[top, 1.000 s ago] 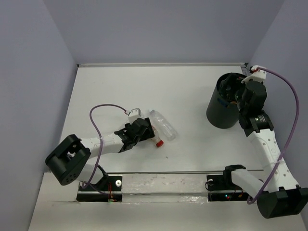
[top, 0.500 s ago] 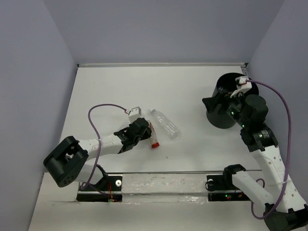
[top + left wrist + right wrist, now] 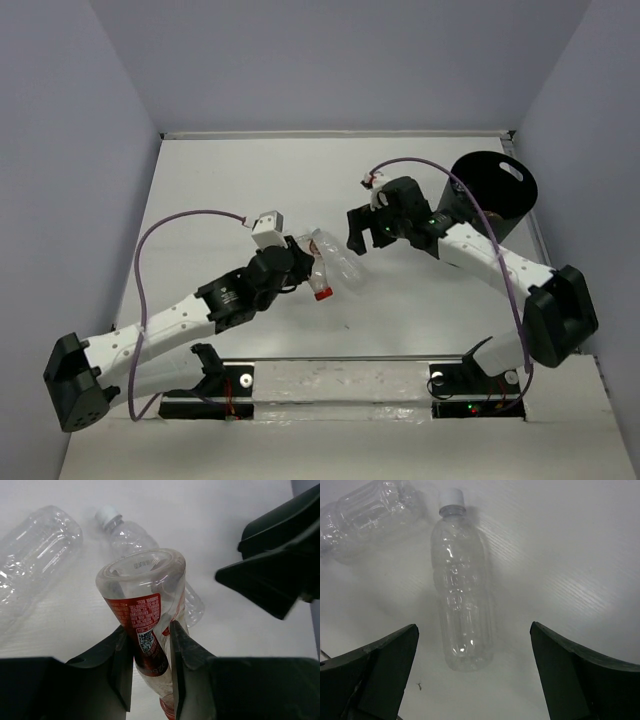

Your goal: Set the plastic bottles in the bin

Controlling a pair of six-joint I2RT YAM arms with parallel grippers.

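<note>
The left fingers point(image 3: 120, 665) clamp the red-labelled bottle point(image 3: 145, 605), base up; it needs a steady carry to the bin point(image 3: 512, 171) at the table's point(image 3: 560, 555) far right. The right fingers point(image 3: 385, 665) hang wide over a clear bottle point(image 3: 462, 610) lying flat; they should close across its middle

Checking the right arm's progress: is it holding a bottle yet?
No, the right fingers stand wide apart above a white-capped bottle that lies on the table.
</note>
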